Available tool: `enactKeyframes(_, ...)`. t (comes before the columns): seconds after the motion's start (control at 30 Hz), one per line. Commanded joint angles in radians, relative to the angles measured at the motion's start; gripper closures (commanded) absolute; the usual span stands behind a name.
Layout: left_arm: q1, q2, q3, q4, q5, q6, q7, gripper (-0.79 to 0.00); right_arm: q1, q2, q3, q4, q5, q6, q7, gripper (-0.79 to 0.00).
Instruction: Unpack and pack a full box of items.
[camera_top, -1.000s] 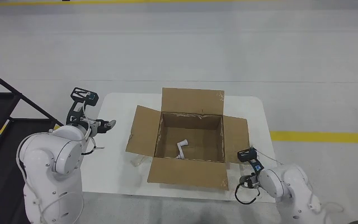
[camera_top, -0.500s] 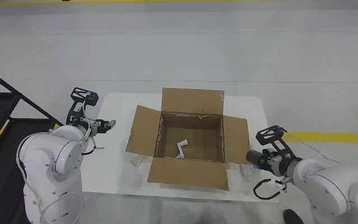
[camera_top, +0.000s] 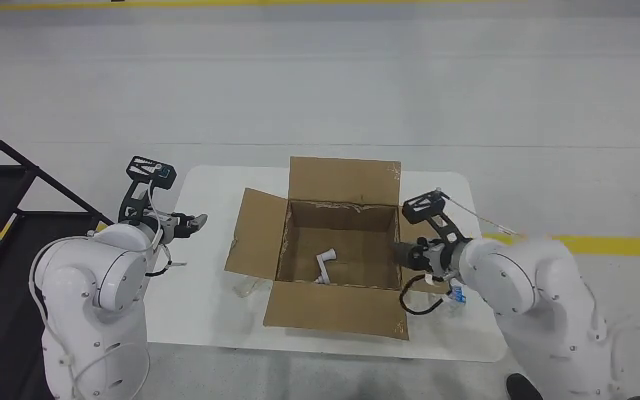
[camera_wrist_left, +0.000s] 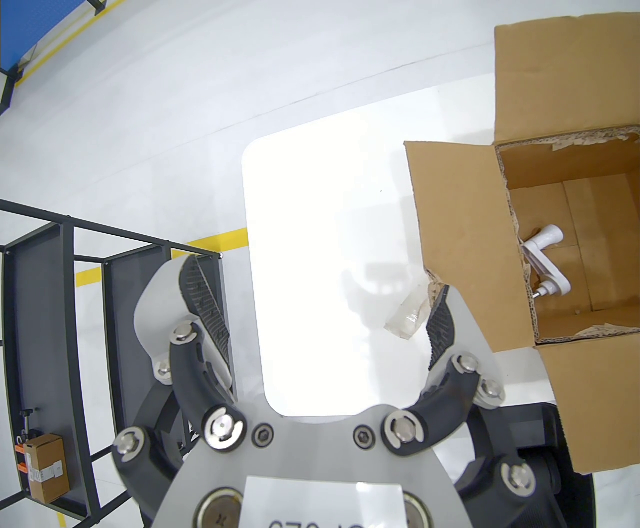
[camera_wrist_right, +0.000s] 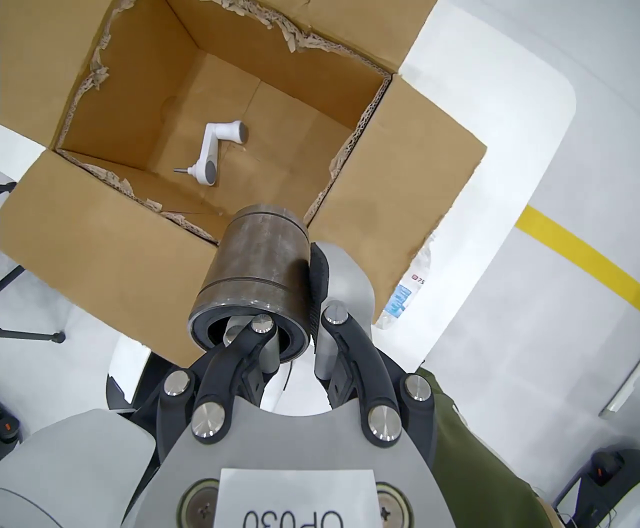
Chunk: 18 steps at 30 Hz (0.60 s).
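An open cardboard box (camera_top: 340, 308) stands mid-table with its flaps spread outward. On its floor lies a white crank handle (camera_top: 325, 266) (camera_wrist_right: 212, 150) (camera_wrist_left: 545, 255). My right gripper (camera_top: 406, 257) (camera_wrist_right: 285, 280) hovers at the box's right wall, shut on a dark metal cylinder (camera_wrist_right: 255, 265); one finger sits inside the bore, the other (camera_wrist_right: 318, 272) presses the outside. My left gripper (camera_top: 195, 222) (camera_wrist_left: 315, 285) is open and holds nothing, above the table's left part, apart from the box.
A clear plastic bottle (camera_top: 457, 295) (camera_wrist_right: 405, 295) lies on the white table (camera_top: 200, 300) under the box's right flap. A clear plastic piece (camera_wrist_left: 410, 315) lies beside the left flap. A black rack (camera_top: 30, 190) (camera_wrist_left: 50, 300) stands left of the table.
My right arm has swung from the table's near right corner up and left to the box's right wall. The left arm has stayed where it was.
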Motion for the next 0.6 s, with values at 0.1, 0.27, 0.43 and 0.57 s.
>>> enactKeyframes(0.1, 0.000, 0.000, 0.000, 0.000, 0.000, 0.000, 0.000, -0.785, 0.114, -0.023, -0.113, 0.193, 0.033, 0.027, -0.058, 0.000)
enactKeyframes(0.27, 0.000, 0.000, 0.000, 0.000, 0.000, 0.000, 0.000, -0.785, 0.194, -0.052, -0.212, 0.391, 0.122, 0.043, -0.126, 0.000)
enactKeyframes(0.43, 0.000, 0.000, 0.000, 0.000, 0.000, 0.000, 0.000, -0.785, 0.249, -0.078, -0.279, 0.542, 0.193, 0.057, -0.175, 0.000)
enactKeyframes(0.57, 0.000, 0.000, 0.000, 0.000, 0.000, 0.000, 0.000, -0.785, 0.249, -0.078, -0.279, 0.542, 0.193, 0.057, -0.175, 0.000)
